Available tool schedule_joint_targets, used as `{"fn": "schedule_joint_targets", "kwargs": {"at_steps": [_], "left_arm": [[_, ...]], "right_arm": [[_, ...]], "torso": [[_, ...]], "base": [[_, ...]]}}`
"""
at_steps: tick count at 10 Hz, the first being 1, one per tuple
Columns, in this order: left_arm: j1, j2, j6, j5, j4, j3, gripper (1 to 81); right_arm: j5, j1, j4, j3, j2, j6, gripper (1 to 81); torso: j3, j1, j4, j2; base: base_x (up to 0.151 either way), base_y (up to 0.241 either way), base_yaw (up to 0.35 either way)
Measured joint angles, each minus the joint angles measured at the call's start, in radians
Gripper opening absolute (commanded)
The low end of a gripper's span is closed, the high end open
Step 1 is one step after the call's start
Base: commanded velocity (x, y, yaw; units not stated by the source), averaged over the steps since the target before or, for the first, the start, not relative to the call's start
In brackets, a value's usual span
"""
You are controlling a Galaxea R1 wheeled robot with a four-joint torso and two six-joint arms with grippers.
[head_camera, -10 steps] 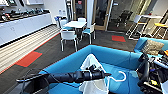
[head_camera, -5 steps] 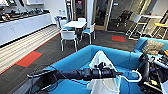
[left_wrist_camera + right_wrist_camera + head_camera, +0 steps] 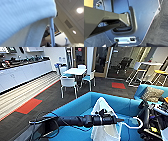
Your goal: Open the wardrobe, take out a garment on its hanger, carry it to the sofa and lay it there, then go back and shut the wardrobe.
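The left arm reaches in across the head view, its left gripper (image 3: pixel 119 120) clenched on the white hanger (image 3: pixel 135 126), whose curved hook pokes out past the gripper toward the robot's right side. The white T-shirt (image 3: pixel 103 122) hangs from the hanger, draped over and below the arm, above the seat of the bright-blue sofa (image 3: pixel 82 105). In the left wrist view the shirt's cloth (image 3: pixel 25 18) looms close, with the hanger's slim white stem (image 3: pixel 52 32) beside it under a ceiling with round lights. The right gripper is open. Beyond the sofa stands a white table (image 3: pixel 75 71) with chairs.
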Motion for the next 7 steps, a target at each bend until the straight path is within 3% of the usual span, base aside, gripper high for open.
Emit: {"fn": "schedule_joint_targets", "kwargs": {"at_steps": [7], "left_arm": [[0.039, 0.08, 0.0, 0.003, 0.018, -0.199, 1.0]], "right_arm": [[0.007, 0.0, 0.001, 0.0, 0.0, -0.001, 81.1]], "torso": [[0.0, 0.0, 0.0, 0.0]], "base": [[0.0, 0.0, 0.0]]}}
